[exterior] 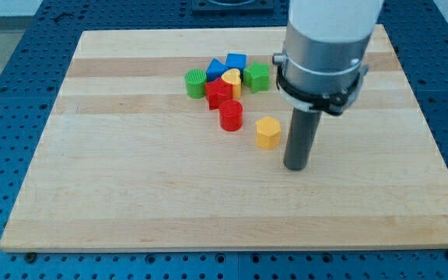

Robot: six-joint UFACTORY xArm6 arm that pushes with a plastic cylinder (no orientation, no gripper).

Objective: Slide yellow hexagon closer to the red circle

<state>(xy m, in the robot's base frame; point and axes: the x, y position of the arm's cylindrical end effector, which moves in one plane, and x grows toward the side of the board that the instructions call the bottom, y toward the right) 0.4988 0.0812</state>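
Observation:
The yellow hexagon [267, 132] stands on the wooden board [131, 187] a little right of the board's middle. The red circle [231, 116] stands just up and left of it, a small gap between them. My tip [295, 166] rests on the board just right of and slightly below the yellow hexagon, close to it but apart.
A cluster sits above the red circle: a green circle [196, 82], a red block [218, 93], a yellow heart-like block [232, 78], a blue triangle [217, 68], a blue cube [236, 61] and a green star [257, 77]. The arm's body [323, 47] hangs over the upper right.

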